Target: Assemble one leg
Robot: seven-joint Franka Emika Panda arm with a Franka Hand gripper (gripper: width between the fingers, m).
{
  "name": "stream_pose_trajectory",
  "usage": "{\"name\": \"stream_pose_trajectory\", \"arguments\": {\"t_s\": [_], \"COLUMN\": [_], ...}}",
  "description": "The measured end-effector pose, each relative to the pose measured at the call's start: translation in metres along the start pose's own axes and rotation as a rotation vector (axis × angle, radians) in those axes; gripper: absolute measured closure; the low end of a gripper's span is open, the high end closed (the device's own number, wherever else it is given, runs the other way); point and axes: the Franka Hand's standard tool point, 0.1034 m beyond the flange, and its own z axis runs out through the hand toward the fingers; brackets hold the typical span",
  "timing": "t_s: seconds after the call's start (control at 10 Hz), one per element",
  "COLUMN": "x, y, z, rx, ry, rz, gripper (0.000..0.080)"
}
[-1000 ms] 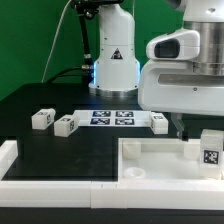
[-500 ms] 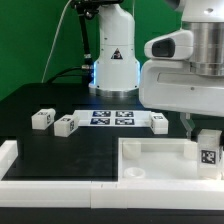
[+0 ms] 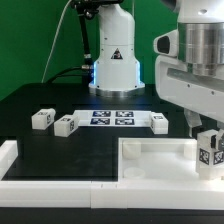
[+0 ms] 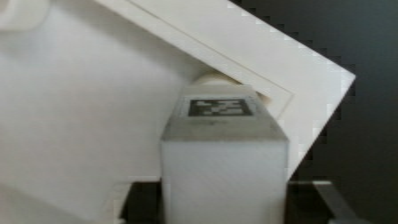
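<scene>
- Exterior view: the gripper [image 3: 209,132] hangs at the exterior view's right, over the near right corner of the large white tray-like part [image 3: 150,160], and its fingers are closed on the leg [image 3: 210,149], a small white block with a black-and-white tag facing the camera.
- The held leg stands upright, with its lower end at or just above the tray part's rim; whether it touches cannot be told from here.
- Wrist view: the leg [image 4: 222,150] fills the middle of the picture, tag [image 4: 221,108] on its upper face, gripped between two dark fingers [image 4: 146,200] whose pads press its sides.
- Beyond the leg's tip lies the white corner of the tray part [image 4: 107,90], with a small round socket [image 4: 214,78] just past the leg's end.
- Three more legs rest on the black table [image 3: 40,95]: two close together [image 3: 41,120] [image 3: 65,125] at the exterior view's left, one [image 3: 159,122] just right of the marker board [image 3: 112,118].
- The marker board lies flat between those loose legs, in front of the robot's base [image 3: 113,60].
</scene>
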Motion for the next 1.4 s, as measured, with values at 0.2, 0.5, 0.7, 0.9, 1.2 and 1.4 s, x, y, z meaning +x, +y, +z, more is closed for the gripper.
{"name": "stream_pose_trajectory", "arguments": {"t_s": [0.2,0.5,0.7,0.9,1.2,1.4], "x": [-0.0007,-0.0017,-0.0016,-0.0064,-0.0072,-0.0064], "y": [0.0002,0.0003,0.0003,-0.0013,-0.0013,-0.0017], "z": [0.0,-0.0005,-0.0009,0.0,0.0004,-0.0004], "rx": [-0.002,-0.001,-0.002,-0.001,0.001,0.003], "ry": [0.0,-0.013,-0.02,-0.042,-0.042,-0.035], "rz": [0.21,0.555,0.695,0.721,0.605,0.439], "gripper": [0.0508,0.0508,0.0508,0.043,0.0168,0.0155]}}
